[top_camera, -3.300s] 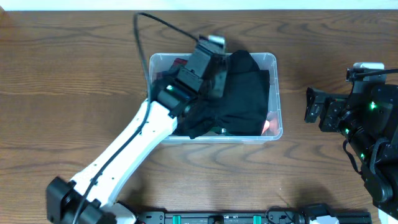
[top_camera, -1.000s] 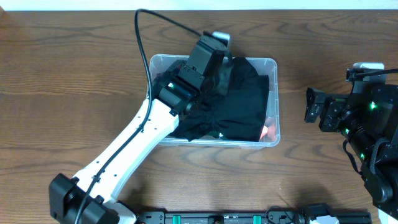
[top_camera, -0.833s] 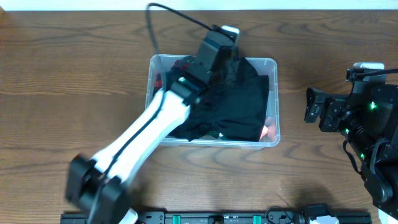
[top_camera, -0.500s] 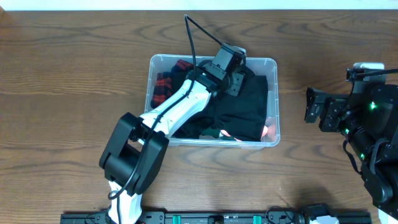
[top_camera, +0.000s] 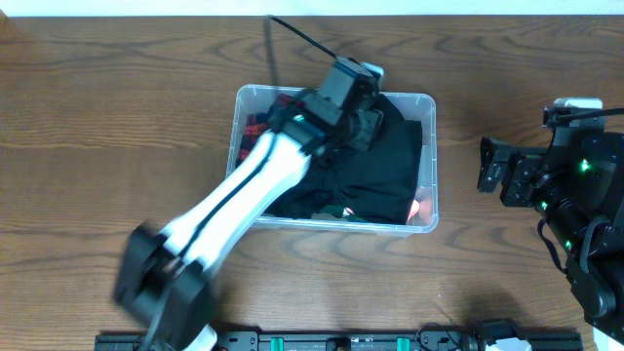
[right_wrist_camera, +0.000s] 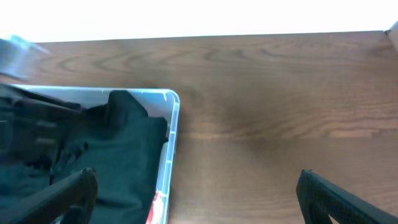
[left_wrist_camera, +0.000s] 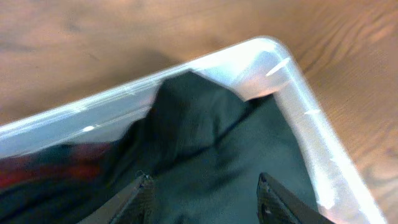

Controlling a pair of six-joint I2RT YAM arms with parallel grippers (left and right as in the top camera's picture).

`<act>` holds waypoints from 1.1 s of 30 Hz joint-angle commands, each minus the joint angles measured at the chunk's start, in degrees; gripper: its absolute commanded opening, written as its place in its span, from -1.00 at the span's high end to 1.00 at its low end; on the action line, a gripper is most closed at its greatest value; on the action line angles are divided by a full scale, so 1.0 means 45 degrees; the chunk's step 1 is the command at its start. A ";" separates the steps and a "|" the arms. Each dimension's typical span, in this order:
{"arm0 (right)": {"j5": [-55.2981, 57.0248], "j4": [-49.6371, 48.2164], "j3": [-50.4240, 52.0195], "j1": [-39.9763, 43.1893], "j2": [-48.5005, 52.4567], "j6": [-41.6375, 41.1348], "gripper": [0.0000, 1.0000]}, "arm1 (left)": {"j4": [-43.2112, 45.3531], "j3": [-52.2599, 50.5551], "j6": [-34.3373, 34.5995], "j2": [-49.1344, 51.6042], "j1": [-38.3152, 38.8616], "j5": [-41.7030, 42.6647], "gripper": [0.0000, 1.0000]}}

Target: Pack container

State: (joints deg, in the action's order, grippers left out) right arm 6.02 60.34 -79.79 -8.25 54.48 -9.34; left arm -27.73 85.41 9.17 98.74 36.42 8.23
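Arm [top_camera: 244, 190] stretches over the container [top_camera: 432, 156], left fingers [left_wrist_camera: 140, 196] parted above black cloth [left_wrist_camera: 205, 143]; right fingers [right_wrist_camera: 71, 190] splayed, empty.

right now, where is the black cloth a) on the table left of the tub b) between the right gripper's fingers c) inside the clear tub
c, the black cloth lies within the walls of the container, spread across most of it.

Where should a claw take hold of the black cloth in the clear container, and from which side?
Grip the raised fold of the black cloth that stands against the far wall of the container, near its corner. Come from above, probably: the walls close off every side, and the fold is a ridge to pinch across.
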 commanded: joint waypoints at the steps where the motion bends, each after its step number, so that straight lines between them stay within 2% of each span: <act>1: 0.0044 -0.0005 -0.0087 0.0078 -0.0024 0.0185 -0.99 | -0.1622 0.0073 -0.0078 -0.2064 -0.0029 -0.1729 -0.11; 3: 0.0044 -0.0005 -0.0087 0.0078 -0.0024 0.0185 -0.99 | -0.2958 0.0073 -0.0078 -0.2565 -0.0107 -0.2346 -0.12; 9: 0.0039 -0.0005 -0.0092 0.0078 -0.0024 0.0185 -0.99 | -0.6135 0.0073 0.0461 -0.3191 -0.0879 -0.2424 -0.15; 12: 0.0039 -0.0005 -0.0087 0.0078 -0.0024 0.0185 -0.98 | -0.6883 0.0073 0.0461 -0.3769 -0.1501 -0.2875 -0.22; 18: 0.0039 -0.0010 -0.0087 0.0078 -0.0024 0.0185 -0.99 | -0.8310 0.0073 0.0466 -0.6086 -0.2861 -0.5299 -0.26; 26: 0.0039 -0.0005 -0.0087 0.0078 -0.0024 0.0185 -0.98 | -1.0380 0.0073 0.1044 -0.9690 -0.4993 -0.5474 -0.43; 29: 0.0039 -0.0005 -0.0087 0.0078 -0.0024 0.0185 -0.98 | -1.0870 0.0073 0.1035 -1.0671 -0.5479 -0.5484 -0.60; 31: 0.0039 -0.0005 -0.0087 0.0078 -0.0024 0.0185 -0.98 | -1.1035 0.0073 0.1030 -1.1123 -0.5654 -0.5484 -0.81; 32: 0.0039 -0.0010 -0.0087 0.0078 -0.0024 0.0185 -0.99 | -1.1079 0.0073 0.1025 -1.1298 -0.5693 -0.5484 -0.98; 33: 0.0039 -0.0010 -0.0087 0.0078 -0.0024 0.0185 -0.98 | -1.1108 0.0073 0.1030 -1.1443 -0.5697 -0.5484 -0.96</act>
State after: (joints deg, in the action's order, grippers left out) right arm 6.02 60.27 -79.79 -8.25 54.48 -9.34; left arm -77.34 85.73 13.43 48.49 11.49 -15.49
